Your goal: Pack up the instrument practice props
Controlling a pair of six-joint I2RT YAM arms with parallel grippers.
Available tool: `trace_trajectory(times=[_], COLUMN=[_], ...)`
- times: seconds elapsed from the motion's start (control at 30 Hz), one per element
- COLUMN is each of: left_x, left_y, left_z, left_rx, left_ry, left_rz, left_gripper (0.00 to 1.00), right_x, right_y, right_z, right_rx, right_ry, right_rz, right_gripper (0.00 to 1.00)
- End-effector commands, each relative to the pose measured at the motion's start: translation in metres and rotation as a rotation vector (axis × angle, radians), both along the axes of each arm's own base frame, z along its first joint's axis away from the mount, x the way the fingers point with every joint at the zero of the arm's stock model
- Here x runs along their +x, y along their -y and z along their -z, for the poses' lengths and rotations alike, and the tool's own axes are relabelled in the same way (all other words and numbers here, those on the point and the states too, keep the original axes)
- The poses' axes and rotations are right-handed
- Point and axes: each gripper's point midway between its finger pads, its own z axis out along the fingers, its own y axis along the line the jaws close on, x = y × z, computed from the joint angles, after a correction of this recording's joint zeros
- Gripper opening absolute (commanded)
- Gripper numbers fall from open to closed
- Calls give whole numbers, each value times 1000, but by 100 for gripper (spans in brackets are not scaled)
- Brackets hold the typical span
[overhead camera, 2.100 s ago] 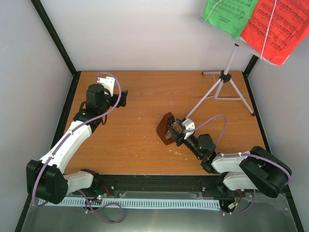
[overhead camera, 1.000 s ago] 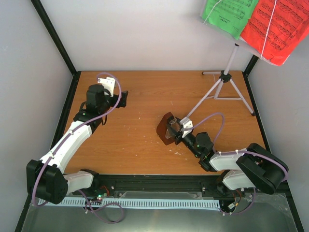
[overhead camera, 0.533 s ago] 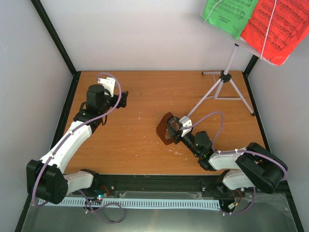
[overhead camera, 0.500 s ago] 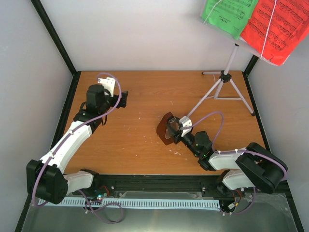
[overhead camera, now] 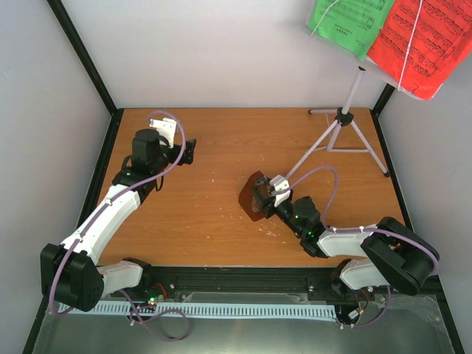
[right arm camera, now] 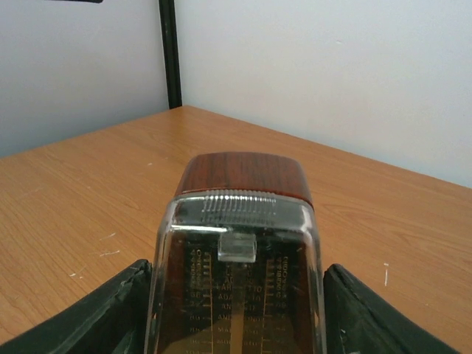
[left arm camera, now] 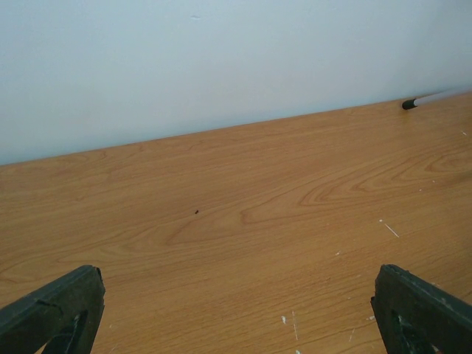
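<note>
The dark brown metronome (overhead camera: 253,198) sits mid-table, and its clear cover (right arm camera: 240,243) faces the right wrist camera. My right gripper (overhead camera: 264,195) is open. Its fingers (right arm camera: 125,310) stand close on either side of the metronome's upper part, so the right gripper (right arm camera: 237,274) straddles it. The white tripod music stand (overhead camera: 341,125) stands at the back right. It carries a green sheet (overhead camera: 350,22) and a red sheet (overhead camera: 424,44). My left gripper (overhead camera: 188,151) hangs wide open at the back left over bare wood. In the left wrist view the left gripper (left arm camera: 236,302) has nothing in it.
The wooden table (overhead camera: 214,214) is walled at the back and on both sides, with black posts in the corners. A foot of the stand (left arm camera: 435,98) shows at the right edge of the left wrist view. Another of its legs reaches toward the metronome (overhead camera: 299,164).
My right gripper has slid forward along the metronome's sides and its jaws have widened a little. The left arm, the stand and the sheets have not moved.
</note>
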Motion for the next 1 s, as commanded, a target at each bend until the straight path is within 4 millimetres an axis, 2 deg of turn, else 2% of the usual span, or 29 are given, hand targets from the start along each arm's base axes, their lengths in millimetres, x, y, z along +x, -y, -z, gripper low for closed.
trace_trajectory(times=[0.0,0.2,0.23,0.27,0.3,0.33,0.5,0.6,0.8,0.97], left_x=[-1,-1,-1,-1,-2,-2,-10,-11,-10,-13], left_y=[0,2,2,3,3,3,1,0,-4,5], left_z=[-10,-9,-9,-9,-9,-12,-28,-30,-29,-40], left_rx=[-2,-6,-8,-8,-10,-12,-31,-32,-12,-48], left_ry=[37,31,31,30,29,31,77,93,94,118], left_rz=[14,22,24,25,26,27,27,23,3,51], left_gripper=[99,100,100,99,99,99,99,99,99,99], right_x=[-2,1,1,0,-1,-2,-4,-10,-23,-16], right_y=[-3,-4,-3,-3,-2,-1,4,7,20,42], right_z=[29,27,27,26,24,23,13,1,-36,-67], right_rx=[-90,-92,-94,-92,-86,-79,-74,-47,35,98], right_ry=[-83,-98,-100,-98,-94,-88,-59,-40,33,60], right_rz=[-26,-37,-36,-37,-39,-38,-26,-39,-36,83], right_gripper=[61,64,68,78,92,99,100,100,100,100])
